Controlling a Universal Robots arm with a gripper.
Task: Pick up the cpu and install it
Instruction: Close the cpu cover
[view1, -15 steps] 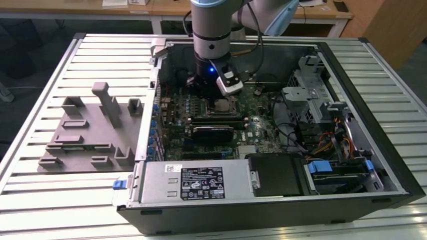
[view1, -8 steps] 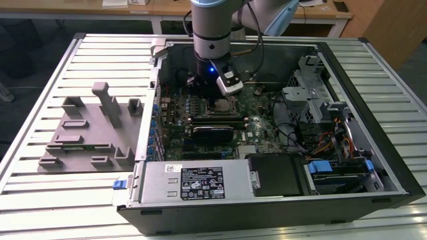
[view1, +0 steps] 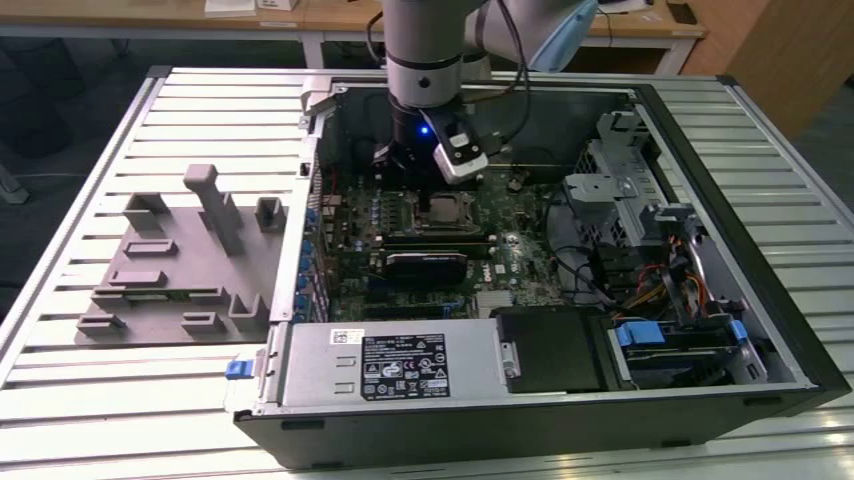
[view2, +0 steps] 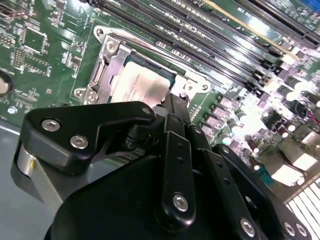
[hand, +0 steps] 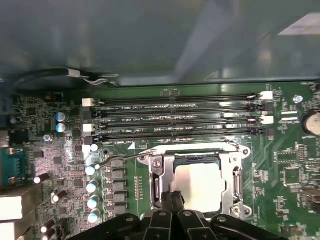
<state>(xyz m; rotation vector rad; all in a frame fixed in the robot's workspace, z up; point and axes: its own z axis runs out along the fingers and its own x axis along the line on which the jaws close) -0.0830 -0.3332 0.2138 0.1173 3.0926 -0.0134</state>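
- Gripper (hand: 172, 200): fingers pressed together, holding nothing, tips at the cpu (hand: 200, 185) edge.
- Cpu lies flat in its socket frame (hand: 235, 175); the second wrist view shows faint, unreadable print on top.
- Beyond: memory slots (hand: 175, 117) with tiny white lettering.
- Exterior view adds a white-labelled power supply (view1: 407, 365), farther off.

UR arm (view1: 427, 60) hangs approx vertical, wrist pointing down w/ blue light lit, gripper (hand: 172, 197) low, black fingers (view2: 179, 106) pressed together.
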